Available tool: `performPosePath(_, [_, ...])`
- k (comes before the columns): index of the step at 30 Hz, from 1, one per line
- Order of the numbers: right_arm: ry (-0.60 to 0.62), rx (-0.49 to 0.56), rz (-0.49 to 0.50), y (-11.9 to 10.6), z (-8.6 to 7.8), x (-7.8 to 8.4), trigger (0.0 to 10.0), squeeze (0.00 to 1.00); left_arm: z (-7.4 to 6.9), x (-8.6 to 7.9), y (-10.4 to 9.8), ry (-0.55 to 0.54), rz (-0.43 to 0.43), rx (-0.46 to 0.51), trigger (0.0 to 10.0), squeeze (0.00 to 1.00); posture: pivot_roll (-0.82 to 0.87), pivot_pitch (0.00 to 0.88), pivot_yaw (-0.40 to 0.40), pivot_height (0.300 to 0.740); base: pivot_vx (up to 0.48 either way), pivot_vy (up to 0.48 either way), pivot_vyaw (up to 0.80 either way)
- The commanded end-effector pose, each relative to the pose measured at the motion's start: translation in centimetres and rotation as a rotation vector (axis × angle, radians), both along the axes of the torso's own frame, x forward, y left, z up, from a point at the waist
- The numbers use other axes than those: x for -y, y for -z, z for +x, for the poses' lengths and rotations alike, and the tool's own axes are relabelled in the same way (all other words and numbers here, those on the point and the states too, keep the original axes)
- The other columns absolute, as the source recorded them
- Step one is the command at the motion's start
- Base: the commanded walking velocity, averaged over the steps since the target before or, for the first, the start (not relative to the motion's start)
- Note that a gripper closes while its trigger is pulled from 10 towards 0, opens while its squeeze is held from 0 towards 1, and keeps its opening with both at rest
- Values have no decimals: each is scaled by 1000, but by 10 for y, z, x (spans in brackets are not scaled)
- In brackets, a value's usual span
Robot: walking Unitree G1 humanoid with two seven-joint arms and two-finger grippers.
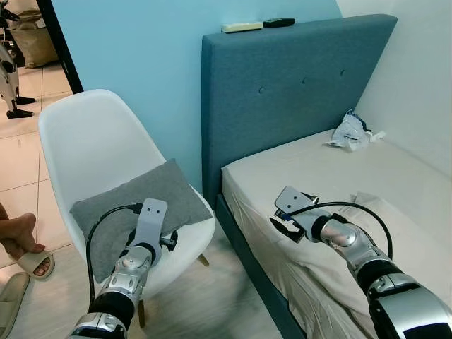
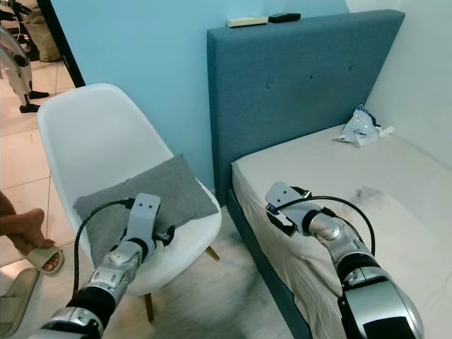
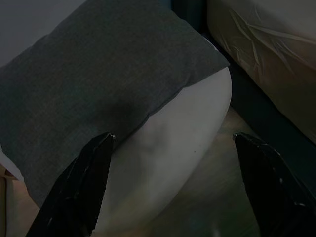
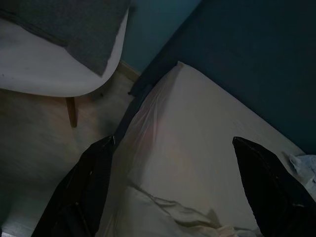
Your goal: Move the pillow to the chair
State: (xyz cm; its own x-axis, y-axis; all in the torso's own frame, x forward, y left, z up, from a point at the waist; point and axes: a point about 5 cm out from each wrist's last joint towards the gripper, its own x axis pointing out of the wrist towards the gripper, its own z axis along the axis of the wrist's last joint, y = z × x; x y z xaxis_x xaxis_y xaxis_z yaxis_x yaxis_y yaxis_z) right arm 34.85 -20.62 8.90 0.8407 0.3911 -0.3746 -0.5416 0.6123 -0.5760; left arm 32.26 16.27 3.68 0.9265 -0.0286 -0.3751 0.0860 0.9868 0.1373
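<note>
The flat grey fabric pillow (image 1: 138,205) lies on the seat of the white moulded plastic chair (image 1: 92,138), one corner reaching the seat's front edge. The left gripper (image 3: 173,182) hovers at that edge, fingers (image 3: 79,182) released and empty. The right gripper (image 4: 173,187), fingers spread, hangs over the cream mattress (image 1: 395,176) edge; bare floor (image 1: 212,296) separates chair and bed.

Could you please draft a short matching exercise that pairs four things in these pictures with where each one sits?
Things:
1. grey pillow
2. crumpled plastic bag
3. remote controls
4. left gripper

Places:
A. on top of the blue headboard
B. on the seat of the white chair
C. on the mattress, near the wall
D. open, above the chair's front edge

Pairs: 1-B, 2-C, 3-A, 4-D
</note>
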Motion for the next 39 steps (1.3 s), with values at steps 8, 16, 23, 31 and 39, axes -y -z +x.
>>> performPosePath(8, [7,-23,-8,3,-1,0,10000,0,-1,0,2,0,2,-11,10000,0,-96,83,-21,740,0,0,0])
performPosePath(16, [9,-22,-7,3,0,-1,10000,0,2,-2,0,5,10,-8,10000,0,-92,71,-2,740,0,0,0])
performPosePath(23, [15,-24,-7,3,0,1,10000,0,3,2,-3,0,0,12,10000,0,-77,48,-22,740,0,0,0])
performPosePath(31, [24,-22,-6,3,-1,3,10000,0,-2,0,2,-11,0,6,10000,0,-64,33,-40,740,0,0,0])
performPosePath(39, [49,-18,-14,4,-2,7,10000,0,-11,1,11,-8,1,-15,10000,0,-61,31,-38,740,0,0,0])
